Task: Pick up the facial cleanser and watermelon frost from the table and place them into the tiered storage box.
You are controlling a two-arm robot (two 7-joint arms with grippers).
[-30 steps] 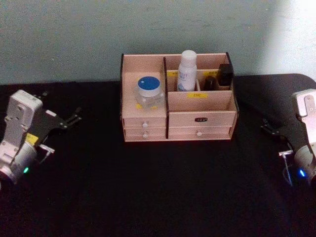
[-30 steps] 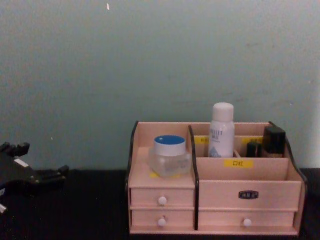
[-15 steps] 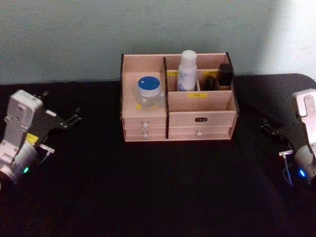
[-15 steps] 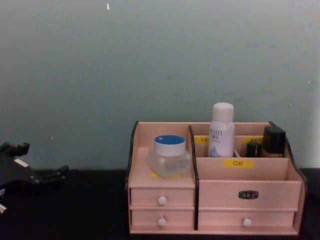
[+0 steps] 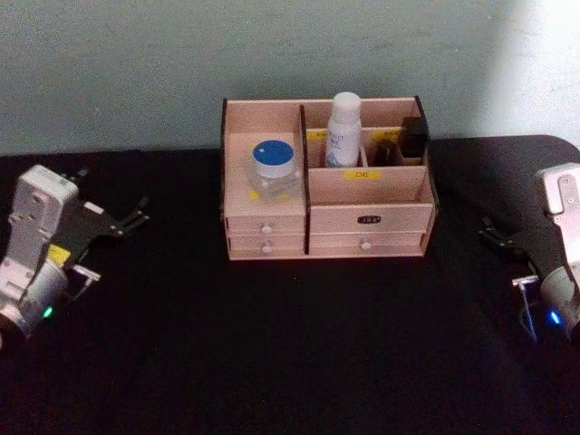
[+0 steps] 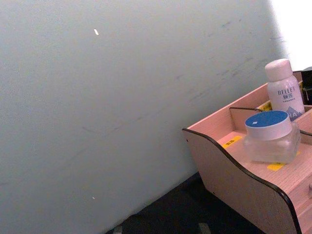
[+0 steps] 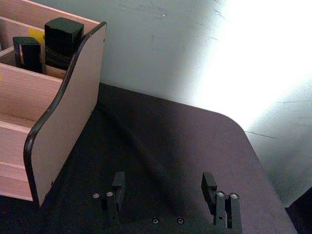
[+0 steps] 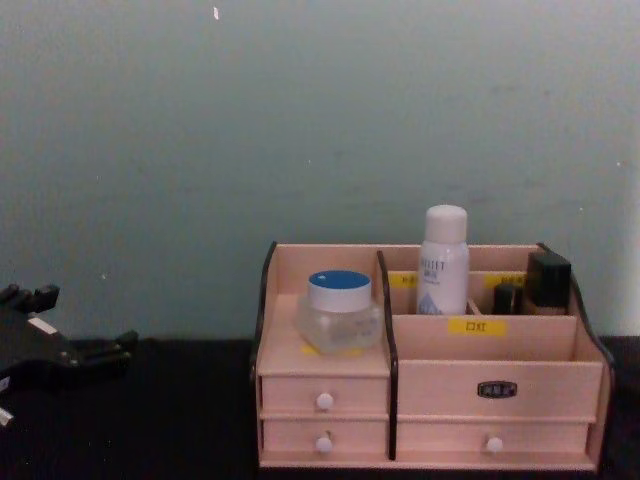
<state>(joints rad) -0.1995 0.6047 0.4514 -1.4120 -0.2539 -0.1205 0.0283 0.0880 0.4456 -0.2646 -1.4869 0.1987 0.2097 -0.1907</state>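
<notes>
Nearest, on the black counter (image 5: 290,344), the two arms sit low at either side, well apart from the box; the left claw (image 5: 134,220) lies out to the left with its dark fingers spread and nothing between them; the right claw (image 5: 489,237) rests at the right edge, and the right wrist view shows its two fingers standing apart over bare counter, holding nothing.

Farther back, in the middle of the counter, stands the tiered storage box (image 5: 272,231), drawers facing the robot; on its low left tier, above two small drawers, sits the watermelon frost (image 5: 274,169), upright, blue lid up; the left wrist view shows the jar resting flat on the tier, just beside a yellow label.

Behind that, in the taller back compartment right of the divider, the facial cleanser (image 5: 343,130) stands upright, cap well above the rim; the small black bottles (image 5: 403,140) occupy the back compartments farther right, near it but apart.

Beyond is the pale green wall (image 5: 136,63).

Judged from this, both things are already in the box and neither claw carries anything; the placing looks complete, with nothing left but for the arms to stay clear.
</notes>
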